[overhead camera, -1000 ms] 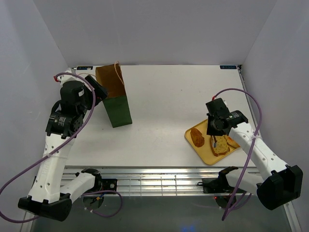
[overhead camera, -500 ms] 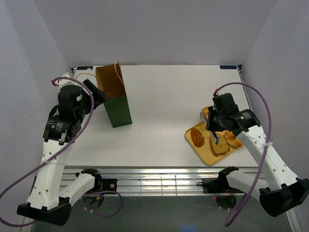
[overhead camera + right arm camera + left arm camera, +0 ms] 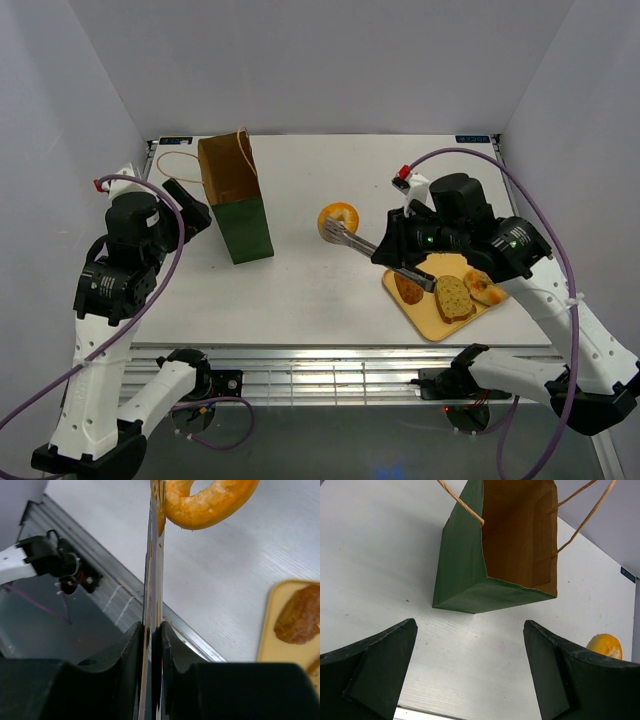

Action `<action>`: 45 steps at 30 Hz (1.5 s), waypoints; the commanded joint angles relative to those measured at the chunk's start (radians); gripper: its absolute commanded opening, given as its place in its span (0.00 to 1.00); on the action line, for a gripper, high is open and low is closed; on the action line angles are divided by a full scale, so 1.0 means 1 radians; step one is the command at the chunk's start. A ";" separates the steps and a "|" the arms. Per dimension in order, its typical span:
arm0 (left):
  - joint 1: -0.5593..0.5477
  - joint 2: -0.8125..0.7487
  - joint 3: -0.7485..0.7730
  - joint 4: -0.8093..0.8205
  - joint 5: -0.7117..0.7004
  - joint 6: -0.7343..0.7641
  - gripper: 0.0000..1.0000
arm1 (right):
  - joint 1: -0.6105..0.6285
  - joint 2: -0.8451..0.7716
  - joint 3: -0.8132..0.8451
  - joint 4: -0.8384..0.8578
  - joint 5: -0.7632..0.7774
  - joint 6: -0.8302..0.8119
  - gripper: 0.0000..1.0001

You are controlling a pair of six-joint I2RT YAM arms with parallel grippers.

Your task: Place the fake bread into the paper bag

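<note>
My right gripper (image 3: pixel 408 268) (image 3: pixel 152 630) is shut on the metal tongs (image 3: pixel 372 249) (image 3: pixel 154 570). The tongs pinch a round yellowish bun (image 3: pixel 337 220) (image 3: pixel 210 497) above the middle of the table; it also shows at the edge of the left wrist view (image 3: pixel 605 646). The paper bag (image 3: pixel 236 198) (image 3: pixel 505 545) stands upright at the left, mouth open, green outside and brown inside. My left gripper (image 3: pixel 192 215) (image 3: pixel 470 675) is open and empty, just left of the bag. An oblong roll (image 3: pixel 407 289) (image 3: pixel 297 615), a speckled slice (image 3: pixel 454 297) and another piece (image 3: pixel 484 288) lie on the yellow tray (image 3: pixel 432 325).
The tray lies at the front right near the table's metal front rail (image 3: pixel 330 365). White walls enclose the table on three sides. One of the bag's cord handles (image 3: pixel 172 162) hangs to its left.
My right arm has lifted the tongs with the bun off the tray and swung them left toward the table's middle. My left gripper has drawn back slightly from the bag.
</note>
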 commanded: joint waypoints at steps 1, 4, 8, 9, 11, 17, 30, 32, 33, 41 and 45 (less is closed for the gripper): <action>-0.005 0.030 0.036 -0.055 0.008 0.022 0.98 | 0.059 0.030 0.095 0.129 -0.176 -0.020 0.08; -0.003 0.055 0.020 -0.056 -0.010 -0.010 0.98 | 0.090 0.072 0.152 0.184 -0.242 -0.011 0.08; -0.003 0.105 0.051 -0.065 -0.086 -0.049 0.98 | 0.116 0.144 0.220 0.253 -0.317 0.001 0.08; -0.003 0.120 0.069 -0.067 -0.108 -0.055 0.98 | 0.123 0.161 0.258 0.259 -0.324 0.001 0.08; 0.000 0.172 0.115 -0.059 -0.166 -0.061 0.98 | 0.138 0.216 0.296 0.269 -0.327 0.000 0.08; 0.121 0.298 0.220 -0.020 -0.168 -0.015 0.98 | 0.152 0.331 0.416 0.279 -0.342 -0.008 0.08; 0.517 0.397 0.138 0.180 0.338 0.026 0.98 | 0.153 0.538 0.583 0.393 -0.396 0.013 0.08; 0.520 0.398 0.128 0.218 0.401 0.025 0.98 | 0.152 0.563 0.600 0.402 -0.400 0.020 0.08; 0.520 0.398 0.125 0.226 0.416 0.025 0.98 | 0.152 0.579 0.609 0.410 -0.400 0.021 0.08; 0.520 0.377 0.068 0.333 0.493 -0.016 0.98 | 0.147 0.648 0.623 0.431 -0.339 0.032 0.09; 0.520 0.413 0.075 0.338 0.522 -0.024 0.98 | 0.132 0.679 0.636 0.431 -0.318 0.036 0.09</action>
